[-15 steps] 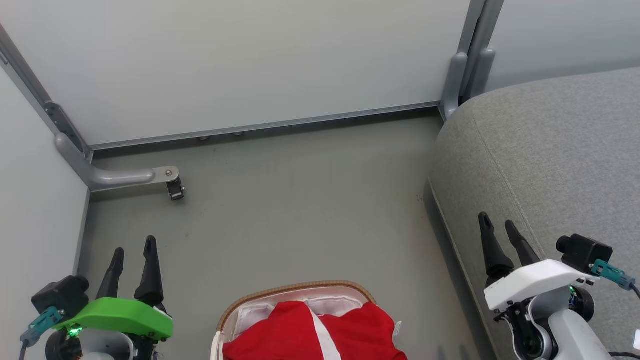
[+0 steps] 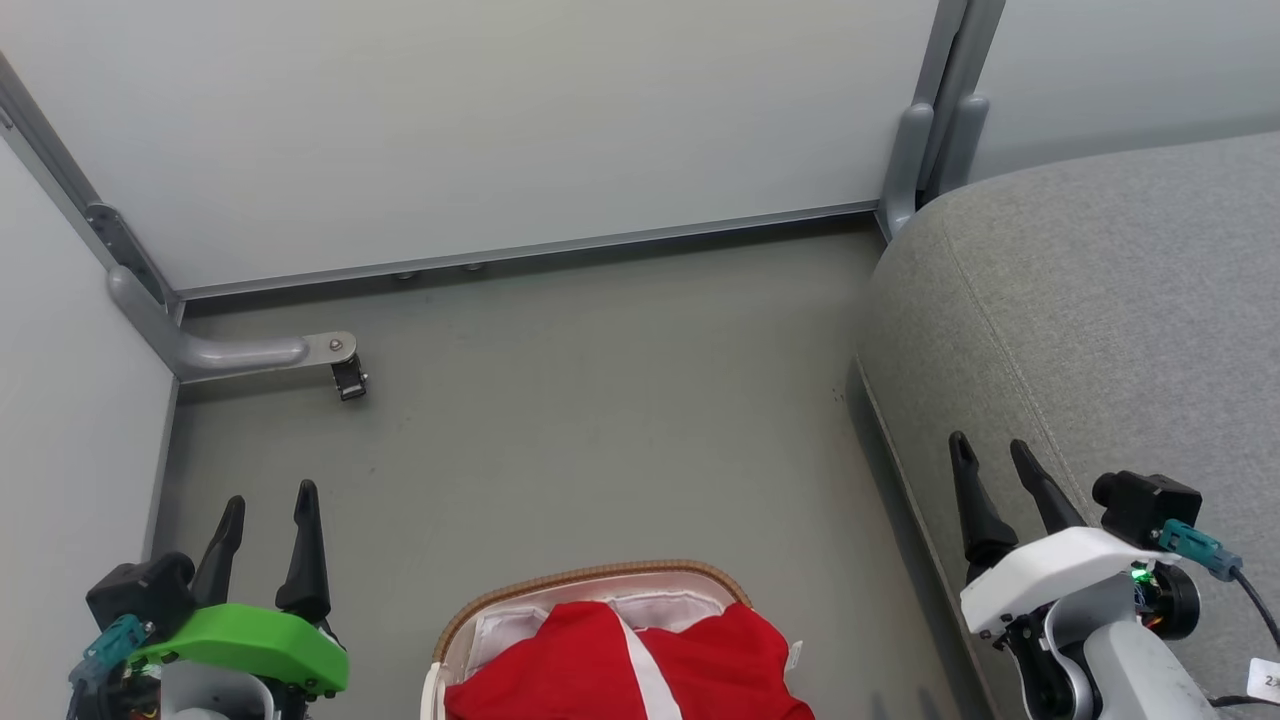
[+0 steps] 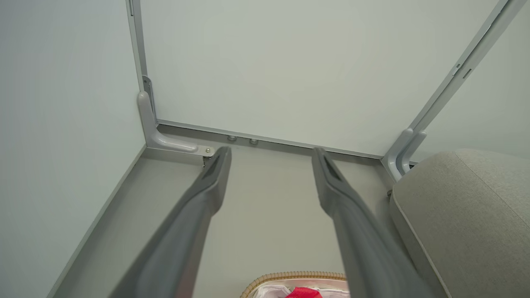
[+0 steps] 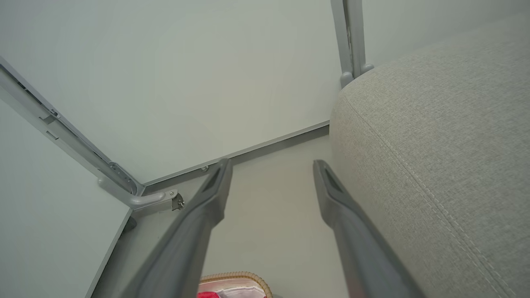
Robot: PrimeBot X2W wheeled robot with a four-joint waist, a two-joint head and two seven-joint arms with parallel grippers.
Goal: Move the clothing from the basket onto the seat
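The seat (image 2: pixel 1100 300), grey and woven, was noted along the right side of the head view, and no garment was seen on its visible part. The floor (image 2: pixel 600 420) was recorded between it and the pale wall panels (image 2: pixel 500 130). The basket (image 2: pixel 590 577) was set on that floor at bottom centre, near the seat's front edge and between the two arms; only its far rim and white lining were visible. The clothing (image 2: pixel 600 665) was heaped inside it, red with a white stripe, rising above the rim. The left end effector (image 2: pixel 270 493) was held with fingers spread wide and nothing between them, off to the basket's left. The right end effector (image 2: pixel 990 441) was likewise spread and empty, near the seat's edge. The step in hand was judged to be the first reach. A descent onto the crest of the heap was advised, with the fabric pinched deep so that a whole garment, not a fold, would be raised and the lining left behind. The lift was to be carried well above the rim before the swing across to the seat.
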